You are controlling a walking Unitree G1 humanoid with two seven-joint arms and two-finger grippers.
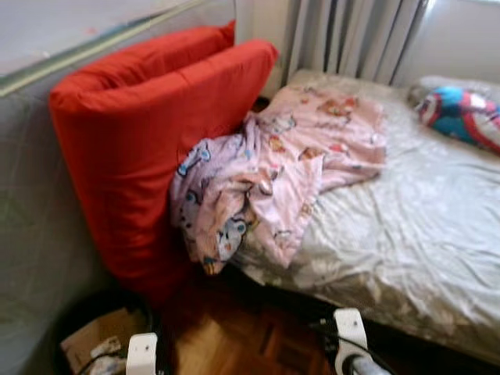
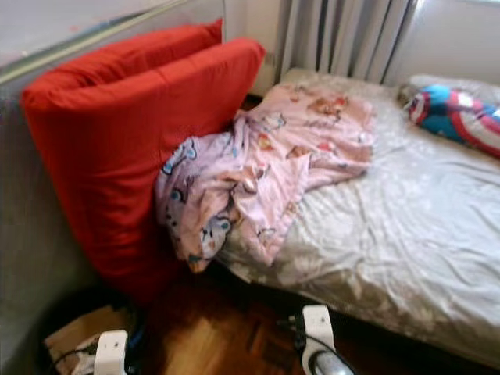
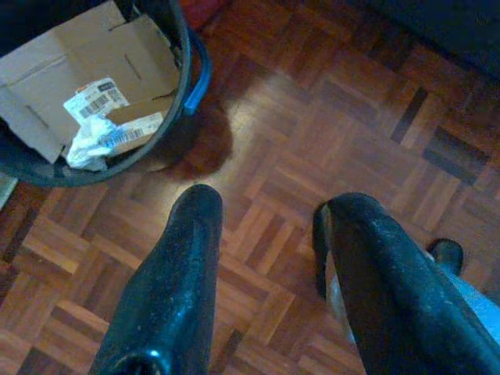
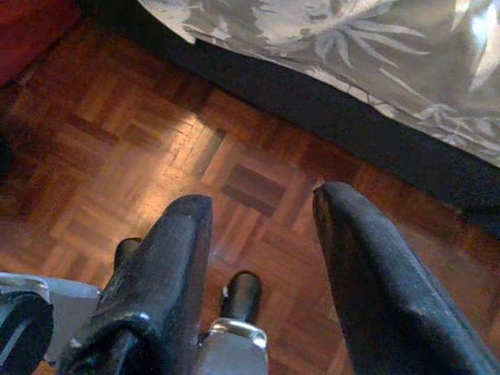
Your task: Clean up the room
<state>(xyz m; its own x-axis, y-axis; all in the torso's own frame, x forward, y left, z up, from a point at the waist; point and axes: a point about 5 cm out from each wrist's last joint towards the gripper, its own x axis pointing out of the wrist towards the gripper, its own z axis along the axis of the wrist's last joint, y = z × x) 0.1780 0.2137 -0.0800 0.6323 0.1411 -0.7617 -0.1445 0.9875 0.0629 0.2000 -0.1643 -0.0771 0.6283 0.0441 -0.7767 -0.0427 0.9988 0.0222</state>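
A crumpled pink blanket (image 1: 266, 172) with cartoon prints lies across the bed's near left corner, hanging over the edge toward the floor. A big red cushion (image 1: 141, 133) leans upright between the bed and the grey wall panel. The bed (image 1: 422, 219) has a wrinkled grey sheet. Both arms hang low near the floor. My left gripper (image 3: 262, 215) is open above the parquet, close to a black bin. My right gripper (image 4: 262, 205) is open above the parquet beside the bed's edge, holding nothing.
A black bin (image 3: 183, 74) with cardboard and crumpled paper stands on the floor at the lower left, also seen as the bin (image 1: 94, 336) in the head view. A blue, red and white pillow (image 1: 461, 113) lies at the bed's far right. Grey curtains (image 1: 351, 35) hang behind.
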